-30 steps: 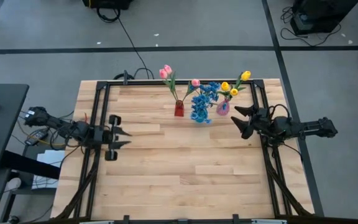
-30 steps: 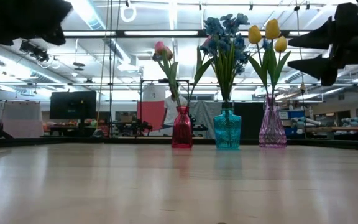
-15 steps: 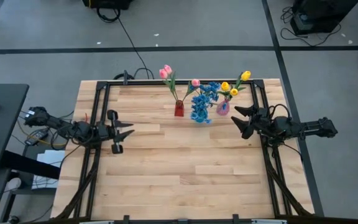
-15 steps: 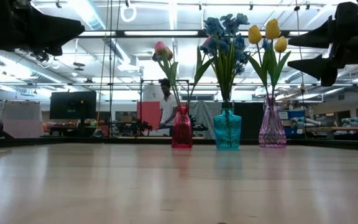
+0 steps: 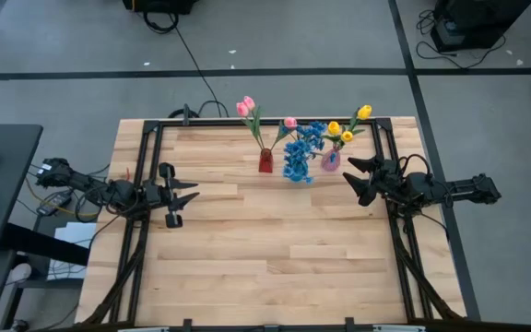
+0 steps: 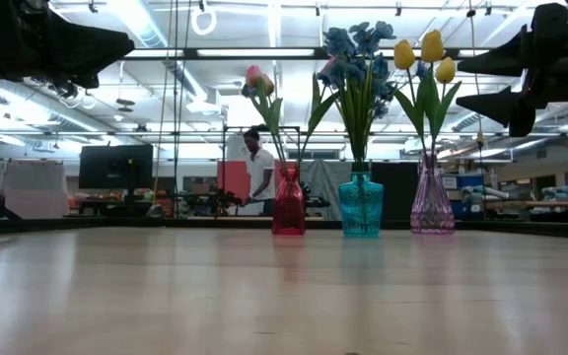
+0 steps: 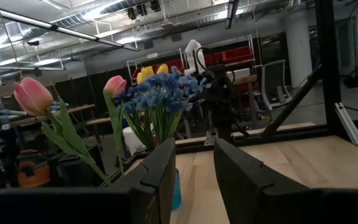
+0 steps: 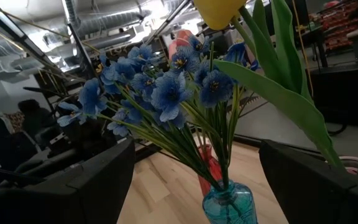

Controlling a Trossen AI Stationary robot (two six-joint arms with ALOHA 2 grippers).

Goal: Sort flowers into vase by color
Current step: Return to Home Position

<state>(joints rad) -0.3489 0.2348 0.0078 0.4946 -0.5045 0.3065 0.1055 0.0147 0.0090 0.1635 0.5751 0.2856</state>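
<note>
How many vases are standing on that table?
3, in a row at the back: the red vase leftmost, the blue vase in the middle, the purple vase rightmost.

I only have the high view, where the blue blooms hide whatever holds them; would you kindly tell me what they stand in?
Observer: The blue flowers stand in a blue glass vase, between the red vase and the purple vase.
Operator: Thanks. How high are the tools?
Observer: The left tool and right tool both hang at about bloom height, well off the table.
Operator: Anyone nearby?
Observer: A person stands in the room behind the red vase.
</note>
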